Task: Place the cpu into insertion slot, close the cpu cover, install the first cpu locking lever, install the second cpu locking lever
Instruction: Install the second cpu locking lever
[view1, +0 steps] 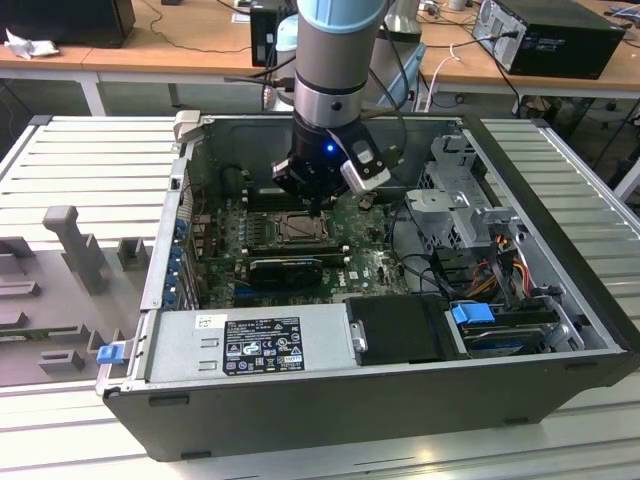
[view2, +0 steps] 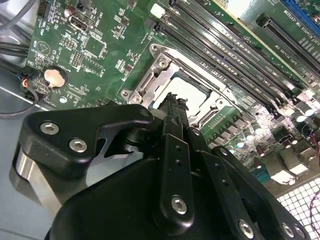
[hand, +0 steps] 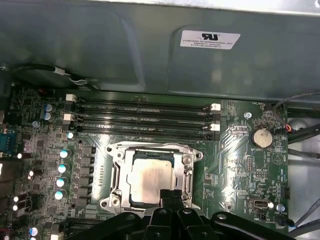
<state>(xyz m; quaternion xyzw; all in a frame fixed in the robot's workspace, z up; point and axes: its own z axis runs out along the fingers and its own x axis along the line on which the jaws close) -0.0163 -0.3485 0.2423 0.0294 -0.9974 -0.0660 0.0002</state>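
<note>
Claw over the seated cpu

In both wrist views the claw (hand: 169, 196), fingers pinched together and holding nothing, hangs at the edge of the cpu (hand: 151, 179), which lies flat in the insertion slot (hand: 116, 156) with the cpu cover (hand: 187, 169) framing it; beyond run the long black memory slots (hand: 142, 116).

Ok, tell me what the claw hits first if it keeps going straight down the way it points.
Most likely the cpu, seated in the insertion slot; the claw hangs over its edge. The gap between them is unclear.
</note>
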